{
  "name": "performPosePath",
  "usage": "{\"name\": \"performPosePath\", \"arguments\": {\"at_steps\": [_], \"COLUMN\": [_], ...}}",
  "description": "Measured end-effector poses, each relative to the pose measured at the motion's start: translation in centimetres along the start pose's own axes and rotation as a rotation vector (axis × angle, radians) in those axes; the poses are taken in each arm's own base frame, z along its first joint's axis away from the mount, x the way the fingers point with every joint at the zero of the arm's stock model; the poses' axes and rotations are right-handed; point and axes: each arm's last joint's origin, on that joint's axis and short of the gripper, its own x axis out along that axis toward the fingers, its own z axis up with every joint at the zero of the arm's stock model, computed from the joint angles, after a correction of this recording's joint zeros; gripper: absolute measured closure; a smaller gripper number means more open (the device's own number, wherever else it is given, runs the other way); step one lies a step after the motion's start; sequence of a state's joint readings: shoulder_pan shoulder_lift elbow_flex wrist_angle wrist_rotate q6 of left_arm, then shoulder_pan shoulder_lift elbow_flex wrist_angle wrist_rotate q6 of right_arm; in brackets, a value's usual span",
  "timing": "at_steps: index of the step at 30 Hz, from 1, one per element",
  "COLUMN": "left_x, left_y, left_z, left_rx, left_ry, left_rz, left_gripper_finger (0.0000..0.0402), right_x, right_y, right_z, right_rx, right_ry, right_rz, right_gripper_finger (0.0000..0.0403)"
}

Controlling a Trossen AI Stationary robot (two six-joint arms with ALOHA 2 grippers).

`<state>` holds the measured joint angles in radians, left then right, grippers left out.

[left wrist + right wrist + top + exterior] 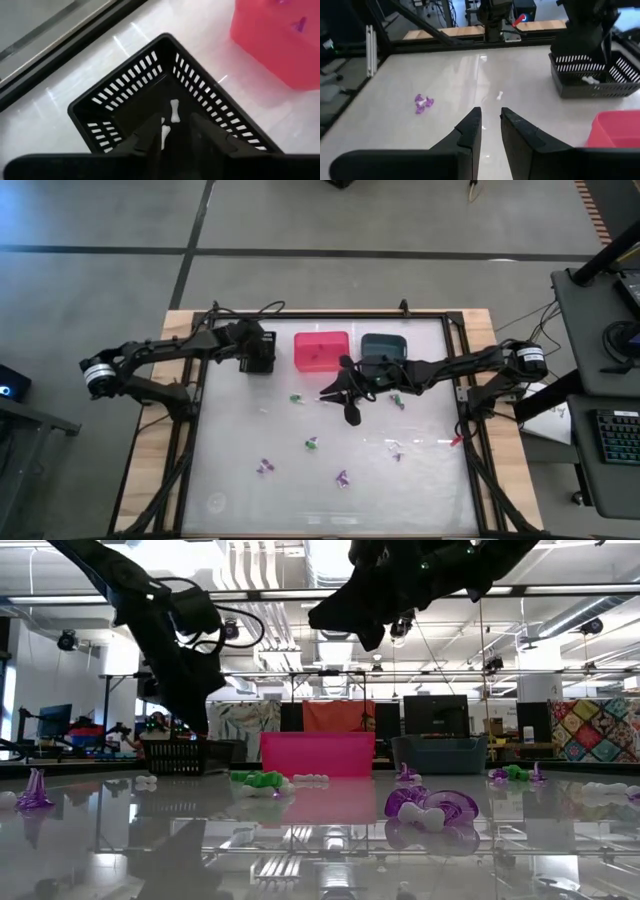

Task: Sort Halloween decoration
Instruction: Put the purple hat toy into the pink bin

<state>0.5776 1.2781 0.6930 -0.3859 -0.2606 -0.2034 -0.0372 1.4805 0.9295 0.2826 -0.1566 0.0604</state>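
Tiny trinkets lie scattered on the white table: green ones point(296, 398) point(312, 443), purple ones point(265, 467) point(342, 478) point(398, 402) and a white one point(395, 450). My left gripper point(176, 120) hangs open over the black bin point(125, 95), where two white bones point(174, 110) point(164, 132) lie on the floor. My right gripper point(490, 112) hovers open above the table in front of the pink bin point(321, 350), holding nothing. A small white bone point(499, 95) lies ahead of it, and a purple trinket point(422, 104) sits off to one side.
Black point(258, 352), pink and teal point(383, 347) bins stand in a row along the table's far side. A raised dark frame point(190, 430) borders the table. Free room lies at the near edge. A red-tipped thing point(456, 440) lies by the right rim.
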Motion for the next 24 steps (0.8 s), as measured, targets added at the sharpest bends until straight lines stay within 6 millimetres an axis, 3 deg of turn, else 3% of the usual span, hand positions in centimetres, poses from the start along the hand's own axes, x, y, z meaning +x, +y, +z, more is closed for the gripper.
{"name": "performPosePath", "arguments": {"at_steps": [5,12,19,24], "left_x": [-1.5,-5.5,-9.3,-10.3], "left_y": [-0.5,-3.3,-6.7,-8.0], "left_z": [0.3,1.2,1.3,0.8], "left_rx": [-0.007,0.043,0.172,0.224], "left_ry": [-0.049,-0.313,-0.558,-0.595], "left_rz": [-0.118,-0.291,-0.481,-0.539], "left_gripper_finger": [0.0301,0.0307,0.0309,0.0309], "right_x": [-0.7,-2.3,-4.4,-7.4], "right_y": [0.1,0.3,0.5,0.7], "right_z": [-0.1,-1.7,-5.6,-7.6], "right_rx": [0.178,0.511,0.790,0.903], "right_ry": [0.054,0.299,0.729,1.045], "right_rz": [-0.007,-0.057,-0.275,-0.514], "right_gripper_finger": [0.0339,0.0339,0.0339,0.0339]}}
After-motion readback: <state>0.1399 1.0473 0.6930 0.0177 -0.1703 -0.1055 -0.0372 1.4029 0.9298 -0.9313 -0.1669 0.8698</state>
